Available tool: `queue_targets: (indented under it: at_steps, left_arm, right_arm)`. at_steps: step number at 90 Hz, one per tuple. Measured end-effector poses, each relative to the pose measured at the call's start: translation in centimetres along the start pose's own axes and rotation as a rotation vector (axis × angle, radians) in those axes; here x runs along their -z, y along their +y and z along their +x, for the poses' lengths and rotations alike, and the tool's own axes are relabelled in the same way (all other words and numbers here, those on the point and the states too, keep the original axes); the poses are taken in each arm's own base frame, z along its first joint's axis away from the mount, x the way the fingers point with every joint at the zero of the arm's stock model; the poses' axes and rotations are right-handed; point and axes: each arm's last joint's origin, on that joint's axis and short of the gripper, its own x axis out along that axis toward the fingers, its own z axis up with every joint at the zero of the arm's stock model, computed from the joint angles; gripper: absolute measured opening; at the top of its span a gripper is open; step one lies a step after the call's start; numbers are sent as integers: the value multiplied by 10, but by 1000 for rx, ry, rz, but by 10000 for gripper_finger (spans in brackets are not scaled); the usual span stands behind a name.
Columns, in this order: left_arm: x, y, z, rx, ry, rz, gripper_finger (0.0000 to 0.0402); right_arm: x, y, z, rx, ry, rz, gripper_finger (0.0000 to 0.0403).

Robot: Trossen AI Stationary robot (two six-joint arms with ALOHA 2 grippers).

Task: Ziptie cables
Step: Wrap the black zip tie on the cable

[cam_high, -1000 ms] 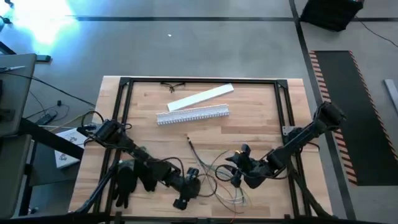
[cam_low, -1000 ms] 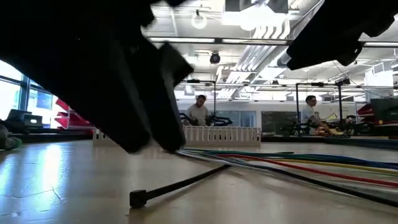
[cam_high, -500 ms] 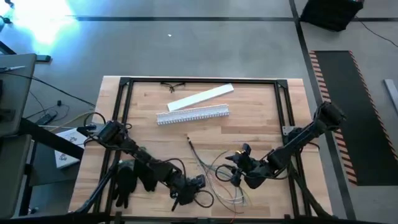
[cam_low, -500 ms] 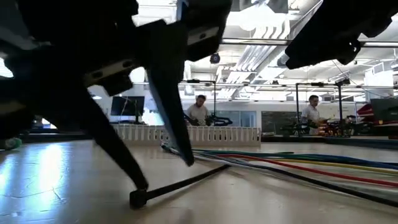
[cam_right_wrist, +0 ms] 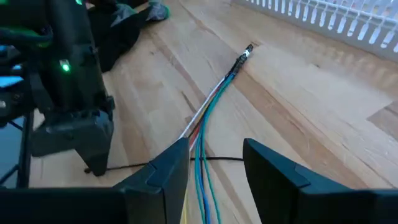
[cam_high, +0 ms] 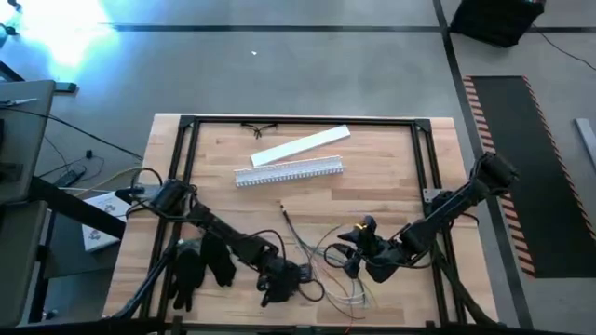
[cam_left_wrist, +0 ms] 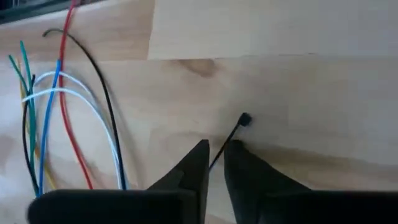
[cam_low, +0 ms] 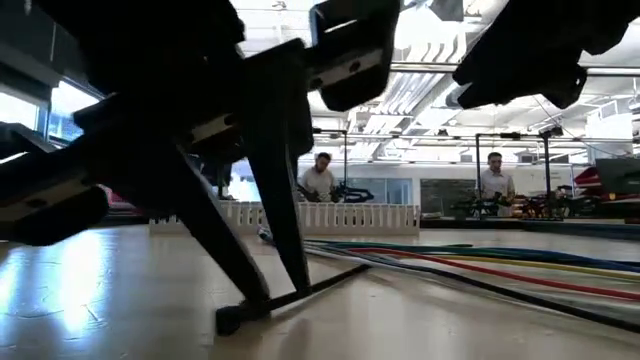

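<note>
Straddling a black zip tie [cam_left_wrist: 231, 134], left gripper [cam_left_wrist: 214, 155] (fingers narrowly apart, ungripped) sits beside the cables [cam_left_wrist: 59, 124].

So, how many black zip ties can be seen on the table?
1. The zip tie lies on the wood beside the cables, between the left pincer fingertips. Others may be hidden under the arms.

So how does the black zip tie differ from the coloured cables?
The zip tie is one short black strip with a small head; the cables are several long coloured strands. The zip tie lies between the close-set fingers of the left tool; the cables run between the wider-spread fingers of the right tool. Both rest on the wooden table.
</note>
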Motion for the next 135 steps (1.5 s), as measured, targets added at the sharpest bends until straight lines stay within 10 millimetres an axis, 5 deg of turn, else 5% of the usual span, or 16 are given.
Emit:
queue_targets:
  at_steps: [36, 69, 116, 135]
  left_arm:
    - [1, 3, 3, -34, -3, -138, 0]
    - [2, 16, -11, -155, -21, -496, 0]
    - [-7, 35, -33, -336, -84, -735, 0]
    - [3, 25, -28, -395, -93, -843, 0]
  right_arm:
    - [-1, 1, 0, -6, -12, 12, 138]
    - [-1, 1, 0, -9, -9, 13, 138]
    - [-1, 1, 0, -14, -4, 15, 138]
    - [10, 8, 1, -55, 39, -41, 138]
